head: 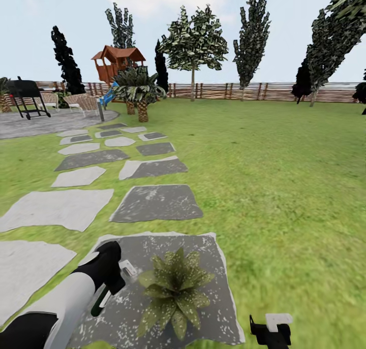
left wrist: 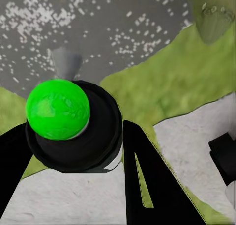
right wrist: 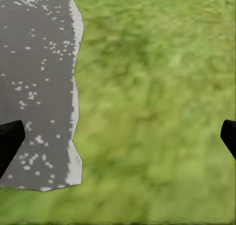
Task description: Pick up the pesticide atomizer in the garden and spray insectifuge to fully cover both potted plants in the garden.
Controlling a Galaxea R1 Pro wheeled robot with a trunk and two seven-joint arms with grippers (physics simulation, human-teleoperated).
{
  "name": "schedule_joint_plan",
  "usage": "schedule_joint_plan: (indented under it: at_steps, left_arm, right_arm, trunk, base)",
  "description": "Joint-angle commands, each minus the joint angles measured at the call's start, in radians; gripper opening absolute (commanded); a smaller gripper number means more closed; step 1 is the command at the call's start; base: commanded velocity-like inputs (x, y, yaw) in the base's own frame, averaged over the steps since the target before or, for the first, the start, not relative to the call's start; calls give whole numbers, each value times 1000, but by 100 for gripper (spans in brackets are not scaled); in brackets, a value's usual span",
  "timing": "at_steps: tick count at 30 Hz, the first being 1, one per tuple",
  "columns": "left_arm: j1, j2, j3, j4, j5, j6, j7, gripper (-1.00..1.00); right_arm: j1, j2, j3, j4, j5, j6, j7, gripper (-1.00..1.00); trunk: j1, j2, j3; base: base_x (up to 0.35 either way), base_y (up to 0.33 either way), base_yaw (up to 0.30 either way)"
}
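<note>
One atomizer (head: 104,295) clamped in left gripper (head: 114,278), beside potted plant (head: 175,288).

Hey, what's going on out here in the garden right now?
The robot's left gripper holds the pesticide atomizer, its white spray head beside a potted plant on a grey stepping stone. The right gripper hangs open over the lawn, holding nothing.
</note>
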State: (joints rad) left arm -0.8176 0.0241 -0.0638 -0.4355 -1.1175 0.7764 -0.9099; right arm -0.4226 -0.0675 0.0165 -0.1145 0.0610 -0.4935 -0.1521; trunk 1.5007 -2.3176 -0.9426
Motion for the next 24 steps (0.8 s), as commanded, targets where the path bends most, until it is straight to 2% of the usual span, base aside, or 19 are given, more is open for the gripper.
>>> schedule_joint_plan:
  at_steps: [1, 6, 12, 16, 20, 24]
  left_arm:
    - [0, -1, -6, -2, -3, 3, -9, -100]
    - [1, -3, -3, 3, 1, 5, -10, -100]
    - [2, -3, -2, 65, -1, 1, -10, -100]
    - [5, -2, -2, 74, -2, -1, -9, -100]
    - [54, -2, -2, 73, -4, -5, -4, -100]
    - [61, -3, -2, 58, -2, -1, 2, -100]
  right_arm:
    - [-1, 0, 2, 1, 7, -2, -7, 100]
    - [-1, 0, 2, 1, 7, -2, -7, 100]
    - [-1, 0, 2, 1, 7, -2, -7, 100]
    - [-1, -1, 2, 1, 7, -2, -7, 100]
    - [-1, 0, 2, 1, 7, -2, -7, 100]
    - [-1, 0, 2, 1, 7, -2, -7, 100]
  trunk:
    - [0, 0, -1]
    - [0, 0, -1]
    - [0, 0, -1]
    - [0, 0, -1]
    - [0, 0, -1]
    - [0, 0, -1]
  base:
    - [-42, 288, 0]
    - [75, 301, -164]
    - [125, 284, -271]
    - [26, 47, -44]
    - [1, 3, -27]
    - [0, 0, -245]
